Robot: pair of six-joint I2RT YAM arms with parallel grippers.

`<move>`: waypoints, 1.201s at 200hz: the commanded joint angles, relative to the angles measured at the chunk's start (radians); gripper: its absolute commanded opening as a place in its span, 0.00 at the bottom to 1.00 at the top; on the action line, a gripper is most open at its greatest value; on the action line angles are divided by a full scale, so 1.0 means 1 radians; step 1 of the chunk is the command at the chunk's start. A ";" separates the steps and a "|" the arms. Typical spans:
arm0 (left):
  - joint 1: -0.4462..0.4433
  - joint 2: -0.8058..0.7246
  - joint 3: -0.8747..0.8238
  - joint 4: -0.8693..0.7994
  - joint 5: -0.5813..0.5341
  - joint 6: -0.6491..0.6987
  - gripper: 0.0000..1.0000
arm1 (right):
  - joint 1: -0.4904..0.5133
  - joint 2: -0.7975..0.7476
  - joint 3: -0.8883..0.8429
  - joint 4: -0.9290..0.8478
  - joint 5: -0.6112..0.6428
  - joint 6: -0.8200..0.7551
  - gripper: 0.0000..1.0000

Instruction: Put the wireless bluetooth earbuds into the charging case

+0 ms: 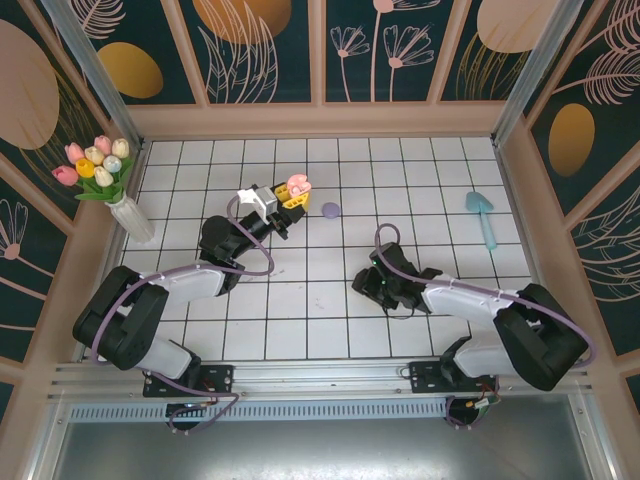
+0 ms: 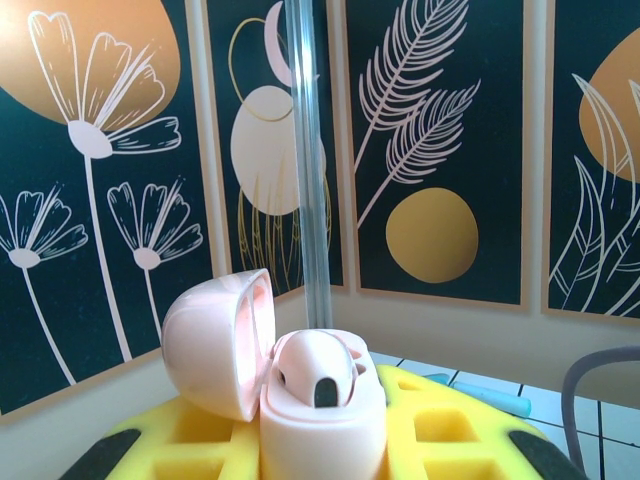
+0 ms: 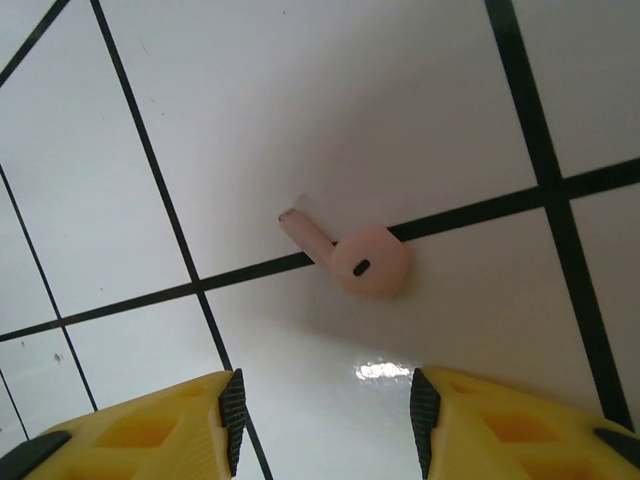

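White tiles (image 3: 300,100) ruled with black grid lines cover the floor of a booth walled with dark floral panels (image 2: 440,150). On one grid line lies a pale pink short-stemmed earbud (image 3: 365,262), flat on its side. It sits just ahead of the right gripper (image 3: 325,405), whose yellow jaws stand apart with nothing between them. The left gripper (image 1: 285,198) is clamped on a glossy pale pink charging case (image 2: 322,425), its lid (image 2: 218,342) flipped open. One socket looks already filled by a pink bud (image 2: 318,375).

The risks, as I judge them: the loose earbud is smooth, rounded and tiny. Jaws closing off-centre could squirt it across the slick tile, or catch only the stem and let it swivel. A twisted earbud could then jam at the free socket or nudge the case askew in its grip.
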 commanded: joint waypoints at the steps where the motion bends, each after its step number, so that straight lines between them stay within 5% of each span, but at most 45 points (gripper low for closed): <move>1: -0.004 0.005 0.018 0.051 0.004 -0.012 0.00 | -0.019 0.051 0.035 0.017 0.050 -0.008 0.50; 105: -0.005 0.012 0.008 0.051 -0.001 0.002 0.00 | -0.118 0.257 0.272 -0.024 0.056 -0.165 0.48; 240: -0.004 0.012 0.008 0.058 0.003 -0.001 0.00 | -0.011 0.225 0.309 -0.249 0.218 -0.113 0.48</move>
